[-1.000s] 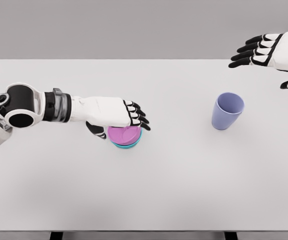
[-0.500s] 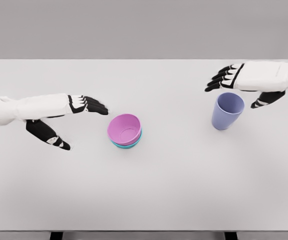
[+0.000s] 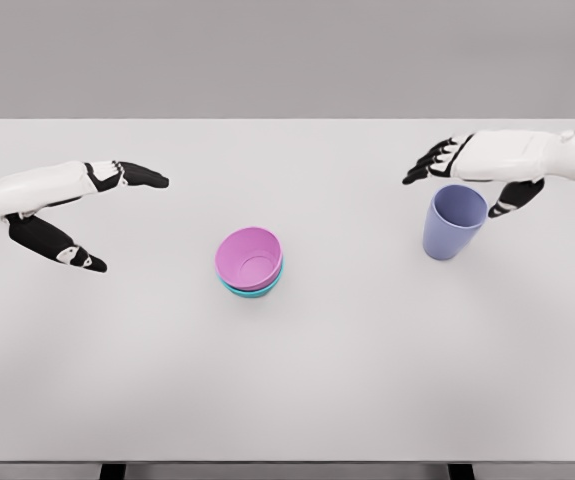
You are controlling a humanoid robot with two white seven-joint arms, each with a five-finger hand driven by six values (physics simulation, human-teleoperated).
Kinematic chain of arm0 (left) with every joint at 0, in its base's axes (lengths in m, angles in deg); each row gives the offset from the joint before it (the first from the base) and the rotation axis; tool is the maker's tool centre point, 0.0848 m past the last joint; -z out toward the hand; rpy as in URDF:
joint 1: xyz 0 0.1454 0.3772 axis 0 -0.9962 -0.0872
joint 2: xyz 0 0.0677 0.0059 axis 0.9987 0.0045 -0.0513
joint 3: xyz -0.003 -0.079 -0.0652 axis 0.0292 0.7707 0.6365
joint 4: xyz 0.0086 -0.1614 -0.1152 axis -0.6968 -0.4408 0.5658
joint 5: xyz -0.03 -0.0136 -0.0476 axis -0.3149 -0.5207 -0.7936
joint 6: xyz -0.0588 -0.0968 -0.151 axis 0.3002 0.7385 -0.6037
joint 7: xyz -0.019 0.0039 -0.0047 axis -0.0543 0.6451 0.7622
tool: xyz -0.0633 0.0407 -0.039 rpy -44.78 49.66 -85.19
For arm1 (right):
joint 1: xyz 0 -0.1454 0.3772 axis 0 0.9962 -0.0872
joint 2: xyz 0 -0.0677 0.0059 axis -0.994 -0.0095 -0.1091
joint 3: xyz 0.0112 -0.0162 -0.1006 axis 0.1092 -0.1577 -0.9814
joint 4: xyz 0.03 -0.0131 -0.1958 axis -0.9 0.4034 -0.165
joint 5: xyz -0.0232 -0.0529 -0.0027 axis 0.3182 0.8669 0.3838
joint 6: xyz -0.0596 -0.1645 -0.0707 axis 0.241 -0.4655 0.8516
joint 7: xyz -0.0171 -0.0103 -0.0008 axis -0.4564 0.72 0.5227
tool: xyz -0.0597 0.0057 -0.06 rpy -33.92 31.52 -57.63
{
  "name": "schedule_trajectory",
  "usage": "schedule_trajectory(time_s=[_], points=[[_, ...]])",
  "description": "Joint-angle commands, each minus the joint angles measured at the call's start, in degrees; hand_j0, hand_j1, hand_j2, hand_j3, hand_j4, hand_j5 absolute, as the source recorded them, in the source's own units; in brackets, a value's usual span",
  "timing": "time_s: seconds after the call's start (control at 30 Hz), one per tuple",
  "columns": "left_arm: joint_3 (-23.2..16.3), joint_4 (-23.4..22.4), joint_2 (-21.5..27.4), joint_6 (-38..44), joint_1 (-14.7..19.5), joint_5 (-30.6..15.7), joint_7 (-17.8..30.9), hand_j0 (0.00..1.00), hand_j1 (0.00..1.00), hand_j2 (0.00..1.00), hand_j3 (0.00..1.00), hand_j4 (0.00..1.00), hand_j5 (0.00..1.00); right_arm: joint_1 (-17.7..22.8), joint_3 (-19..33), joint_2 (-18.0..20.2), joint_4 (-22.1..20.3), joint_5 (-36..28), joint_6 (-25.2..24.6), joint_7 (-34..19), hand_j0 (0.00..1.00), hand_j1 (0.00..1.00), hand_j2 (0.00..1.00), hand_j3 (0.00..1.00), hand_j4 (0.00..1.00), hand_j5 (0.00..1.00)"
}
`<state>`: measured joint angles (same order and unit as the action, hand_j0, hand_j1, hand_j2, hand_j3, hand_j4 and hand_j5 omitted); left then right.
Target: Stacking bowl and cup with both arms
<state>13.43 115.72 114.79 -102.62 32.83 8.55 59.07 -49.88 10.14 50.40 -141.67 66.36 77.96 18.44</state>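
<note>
**Head view: right hand poised at the cup, bowls nested mid-surface**

Head view, and here is the right hand (image 3: 464, 172), fingers spread and holding nothing, hovering just above and behind the lilac cup (image 3: 454, 222). The fingers reach past the rim on the far side and the thumb drops down on the cup's right; whether any of it touches the cup, I cannot tell. The cup stands upright on the white surface (image 3: 367, 370), mouth open to the camera, well to the right of the bowls.

Now the handling. It looks like a light, stiff plastic tumbler with smooth, slightly tapered walls, so likely slippery and easy to tip. Best bet is a wrap around the upper wall just under the rim, thumb opposite the fingers.

Centre stage, the pink bowl (image 3: 248, 257) sits nested inside the teal bowl (image 3: 257, 289), only a sliver of teal showing below it. Both look light and rigid too.

Over on the left, the left hand (image 3: 82, 210) is wide open, empty, well apart from the bowls.

By my read, the cup is the 1 piece not yet on the stack.
</note>
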Motion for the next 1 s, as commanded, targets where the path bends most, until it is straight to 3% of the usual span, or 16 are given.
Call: schedule_trajectory(time_s=[0.0,0.17,0.4,0.97], points=[[0.2,-0.1,-0.1,0.2,0.0,-0.5,0.0,1.0,1.0,1.0,1.0,1.0,1.0,0.0,-1.1,-0.2,1.0,0.2,-0.1,0.0,1.0,1.0,1.0,1.0,1.0,1.0],[0.2,-0.2,-0.1,0.2,-0.1,-0.3,0.0,1.0,1.0,1.0,1.0,1.0,1.0,0.0,-2.5,0.4,2.3,0.5,-0.1,0.0,1.0,1.0,1.0,1.0,1.0,1.0],[0.2,-0.3,-0.1,0.2,-0.1,-0.3,0.0,1.0,1.0,1.0,1.0,1.0,1.0,0.0,-3.5,-2.2,7.3,0.5,-0.1,0.0,1.0,1.0,1.0,1.0,1.0,1.0],[0.3,0.0,-0.3,0.2,-0.2,-0.3,0.0,1.0,1.0,1.0,1.0,1.0,1.0,0.0,-5.0,-2.9,7.4,0.5,-0.1,0.0,0.97,0.97,0.97,0.97,0.97,0.97]])
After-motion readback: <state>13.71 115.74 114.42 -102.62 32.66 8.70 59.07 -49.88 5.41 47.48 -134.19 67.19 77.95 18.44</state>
